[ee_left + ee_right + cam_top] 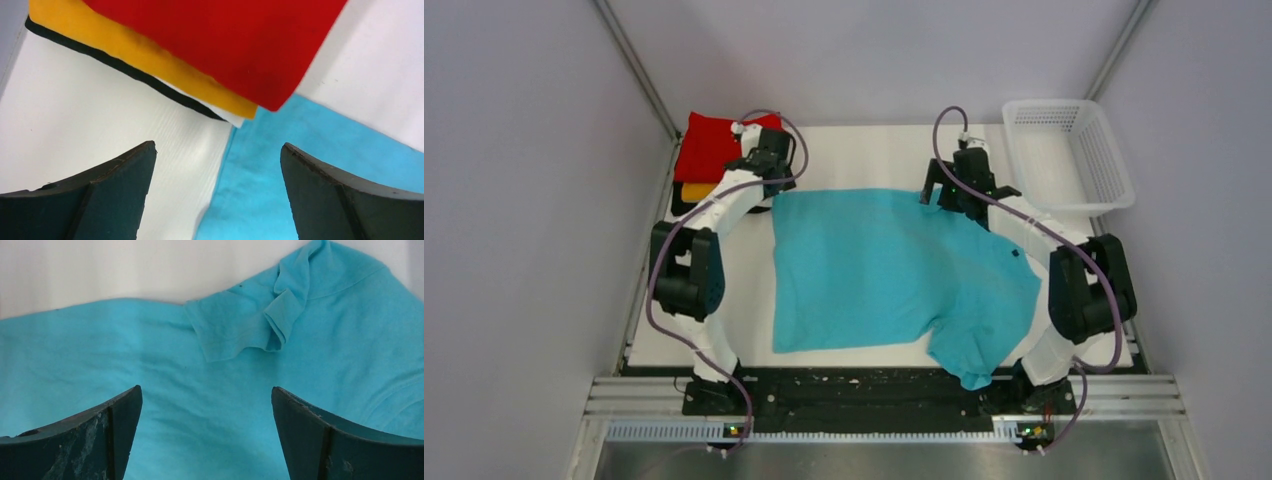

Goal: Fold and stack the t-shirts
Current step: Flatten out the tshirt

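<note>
While the folded pile sits in the far left corner of the counter (864, 150), the turquoise tee (874, 270) is not folded at all. It lies spread out in the middle, and one sleeve (969, 350) droops toward the near edge by the right arm. The pile has the red shirt (714, 145) on top and the orange shirt (125, 47) under it. I think most of the job is done, and only this tee is left to fold and stack.

The left gripper (217, 150) hangs over the tee's far left corner, just beside the pile. Its fingers are wide apart with nothing between them. The right gripper (206, 390) hangs over the tee's far edge, fingers apart too, holding nothing.

Some things are hard to see. The black shirt (125, 70) and the white shirt (235, 117) show only as thin edges, so I cannot tell which is lower. From above, the left arm covers part of the pile, and the right arm covers some of the tee. The far sleeve (240, 327) is bunched up on the tee. A white basket (1069, 155) sits far right, well apart.
</note>
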Available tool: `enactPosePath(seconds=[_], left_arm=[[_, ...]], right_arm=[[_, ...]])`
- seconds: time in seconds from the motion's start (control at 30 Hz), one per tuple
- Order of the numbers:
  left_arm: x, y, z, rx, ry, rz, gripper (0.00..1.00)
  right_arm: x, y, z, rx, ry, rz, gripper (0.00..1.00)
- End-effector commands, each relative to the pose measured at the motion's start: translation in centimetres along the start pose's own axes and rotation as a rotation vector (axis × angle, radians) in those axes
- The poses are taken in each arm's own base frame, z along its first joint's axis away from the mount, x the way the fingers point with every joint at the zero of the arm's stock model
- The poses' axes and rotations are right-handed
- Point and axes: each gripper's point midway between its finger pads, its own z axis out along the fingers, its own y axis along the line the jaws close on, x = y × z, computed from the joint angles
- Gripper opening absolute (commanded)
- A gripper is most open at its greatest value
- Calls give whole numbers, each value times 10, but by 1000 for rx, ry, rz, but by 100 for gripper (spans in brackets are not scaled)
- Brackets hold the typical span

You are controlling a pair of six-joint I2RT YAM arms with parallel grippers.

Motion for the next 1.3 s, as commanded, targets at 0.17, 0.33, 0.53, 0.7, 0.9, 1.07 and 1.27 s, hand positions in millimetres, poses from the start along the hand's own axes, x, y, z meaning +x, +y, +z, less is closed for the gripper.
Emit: enactPosePath(seconds=[0.17,0.33,0.53,0.7,0.9,1.07,1.27], left_arm=[[28,-39,-72,383,123,-115,99],[90,-79,-105,623,220,-61,99],[169,-74,-101,638,359,-14,99],[206,-45,-81,505,409,-1,99],[230,-31,-73,457,449,15,99],[237,-16,-67,392,450,31,99],[225,-11,-72,383,416,31,99]], right_arm=[[-4,4,-41,-144,-52,95,99],[7,9,-20,-215,-47,142,99],[0,17,26,-227,-59,140,99],[-1,13,66,-176,-51,151,99],[-47,11,106,-134,-204,162,99],[-114,18,150,-125,-367,160,99],[-185,28,166,-59,-358,4,99]])
